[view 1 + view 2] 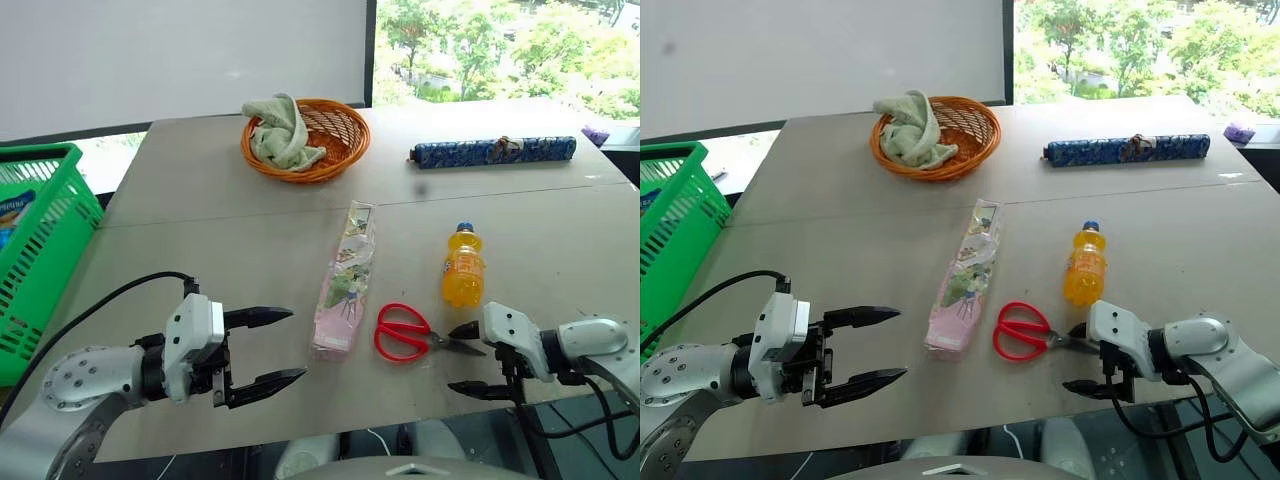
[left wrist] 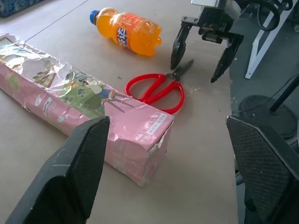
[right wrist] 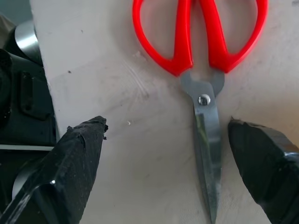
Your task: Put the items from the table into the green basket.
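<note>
On the grey-brown table [image 1: 200, 250] lie a long pink floral packet [image 1: 346, 280], red-handled scissors [image 1: 405, 332] and a small orange bottle [image 1: 463, 266] with a blue cap. The green basket [image 1: 55, 240] stands off the table's left edge. My left gripper [image 1: 297, 345] is open near the front edge, left of the packet's near end and pointing at it. My right gripper [image 1: 451, 359] is open too, low over the front edge, its fingers either side of the scissors' blade tips [image 3: 208, 186]. Nothing is held.
At the back stand a round orange woven basket [image 1: 330, 150] with a pale green cloth [image 1: 280, 130] and a long dark-blue roll [image 1: 492, 151]. A printed packet lies inside the green basket. The table's front edge runs just under both grippers.
</note>
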Available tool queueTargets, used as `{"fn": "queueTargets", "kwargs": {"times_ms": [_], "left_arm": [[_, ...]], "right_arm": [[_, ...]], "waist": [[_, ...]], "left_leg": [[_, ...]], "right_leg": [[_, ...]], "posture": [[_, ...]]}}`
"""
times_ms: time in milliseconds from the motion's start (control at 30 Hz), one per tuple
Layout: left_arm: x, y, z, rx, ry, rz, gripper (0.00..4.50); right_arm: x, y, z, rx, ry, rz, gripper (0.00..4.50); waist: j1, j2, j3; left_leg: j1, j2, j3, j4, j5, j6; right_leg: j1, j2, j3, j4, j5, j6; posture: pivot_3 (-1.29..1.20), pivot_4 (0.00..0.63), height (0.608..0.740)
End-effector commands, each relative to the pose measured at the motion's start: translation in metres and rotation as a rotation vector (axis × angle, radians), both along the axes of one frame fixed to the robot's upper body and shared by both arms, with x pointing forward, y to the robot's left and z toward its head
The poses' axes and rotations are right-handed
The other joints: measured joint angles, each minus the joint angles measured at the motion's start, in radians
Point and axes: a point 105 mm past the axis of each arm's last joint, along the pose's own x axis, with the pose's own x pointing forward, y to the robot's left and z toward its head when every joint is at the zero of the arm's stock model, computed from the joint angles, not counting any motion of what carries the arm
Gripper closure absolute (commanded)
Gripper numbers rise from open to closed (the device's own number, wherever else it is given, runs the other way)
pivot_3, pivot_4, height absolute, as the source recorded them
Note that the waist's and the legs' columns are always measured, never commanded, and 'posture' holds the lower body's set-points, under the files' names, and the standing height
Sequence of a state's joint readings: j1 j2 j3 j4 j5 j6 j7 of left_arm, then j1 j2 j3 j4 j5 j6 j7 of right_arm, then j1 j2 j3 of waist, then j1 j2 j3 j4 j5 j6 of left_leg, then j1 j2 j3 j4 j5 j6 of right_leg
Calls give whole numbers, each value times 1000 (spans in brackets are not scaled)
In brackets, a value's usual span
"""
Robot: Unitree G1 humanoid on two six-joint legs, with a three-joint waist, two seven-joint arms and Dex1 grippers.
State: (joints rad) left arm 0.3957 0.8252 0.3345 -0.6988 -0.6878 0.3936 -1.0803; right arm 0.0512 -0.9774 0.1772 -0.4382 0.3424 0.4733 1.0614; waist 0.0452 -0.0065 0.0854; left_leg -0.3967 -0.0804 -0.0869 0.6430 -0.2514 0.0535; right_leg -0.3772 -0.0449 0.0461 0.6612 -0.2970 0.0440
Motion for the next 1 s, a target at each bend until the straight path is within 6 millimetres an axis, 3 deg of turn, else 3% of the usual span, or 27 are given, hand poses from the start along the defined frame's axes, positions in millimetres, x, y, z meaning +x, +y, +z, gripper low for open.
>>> {"fn": "queueTargets", "kwargs": {"times_ms": [33, 67, 100, 267, 300, 533, 633, 667, 767, 833, 1000], "left_arm": [[-3, -7, 4, 1, -40, -25, 364], [-3, -8, 4, 1, -39, -28, 364], [-3, -8, 3, 0, -37, -30, 364], [1, -7, -3, -8, -33, -42, 364], [2, -8, -3, -15, -35, -44, 364], [13, -13, -10, -47, -45, -65, 364], [21, -14, -10, -81, -51, -55, 364], [23, -14, -12, -82, -50, -60, 364], [28, -17, -14, -89, -51, -77, 364], [31, -17, -15, -94, -55, -79, 364], [33, -17, -16, -101, -61, -77, 364]], "right_arm": [[9, -7, -13, -44, -4, -32, 747], [9, -10, -16, -54, 4, -28, 1514], [9, -12, -18, -63, 12, -31, 1613], [12, -26, -17, -107, -6, -56, 4252], [13, -28, -14, -104, -10, -65, 4477], [9, -32, 8, -48, -79, -84, 4491], [-4, -27, 36, 81, -75, -100, 4491], [-4, -23, 54, 171, -91, -137, 4491], [7, -25, 96, 361, -154, -244, 4491], [17, -32, 110, 418, -189, -322, 4491], [30, -47, 106, 366, -216, -432, 4491]], "waist": [[-8, -1, 0], [-8, -1, 0], [-6, -1, 0], [0, -2, -1], [0, -3, -2], [-6, -1, -3], [-9, 1, -4], [-13, 1, -4], [-41, 4, -6], [-59, 4, -6], [-78, 3, -8]], "left_leg": [[0, 0, 0, 0, 0, 0], [2, 0, 0, 0, 0, 0], [2, 0, 0, 0, 0, 0], [2, 0, 0, 1, 0, 0], [2, 0, 0, 1, 0, 0], [1, -1, -1, 2, 0, 0], [1, -1, -1, 2, 0, 0], [1, -1, -2, 2, 0, 0], [1, -1, -2, 3, 0, 0], [1, -1, -2, 5, 0, 0], [1, -1, -1, 6, 0, 0]], "right_leg": [[0, 0, 0, 0, 0, 0], [1, 0, 0, 1, 0, 0], [1, 0, 0, 1, 0, 0], [2, 0, -1, 0, 0, 0], [2, -1, -1, 0, 0, 0], [2, -1, -1, 0, 0, 0], [2, -1, -2, 0, 0, 0], [2, 0, -2, 1, 0, 0], [2, 0, -2, 2, 0, 1], [3, 0, -2, 2, 1, 2], [3, 0, -1, 2, 2, 3]], "posture": [[42, 100, 740], [38, 100, 740], [34, 100, 740], [-6, 94, 740], [-15, 91, 740], [-74, 69, 740], [-105, 61, 740], [-118, 60, 740], [-141, 58, 740], [-148, 58, 740], [-138, 52, 740]]}}
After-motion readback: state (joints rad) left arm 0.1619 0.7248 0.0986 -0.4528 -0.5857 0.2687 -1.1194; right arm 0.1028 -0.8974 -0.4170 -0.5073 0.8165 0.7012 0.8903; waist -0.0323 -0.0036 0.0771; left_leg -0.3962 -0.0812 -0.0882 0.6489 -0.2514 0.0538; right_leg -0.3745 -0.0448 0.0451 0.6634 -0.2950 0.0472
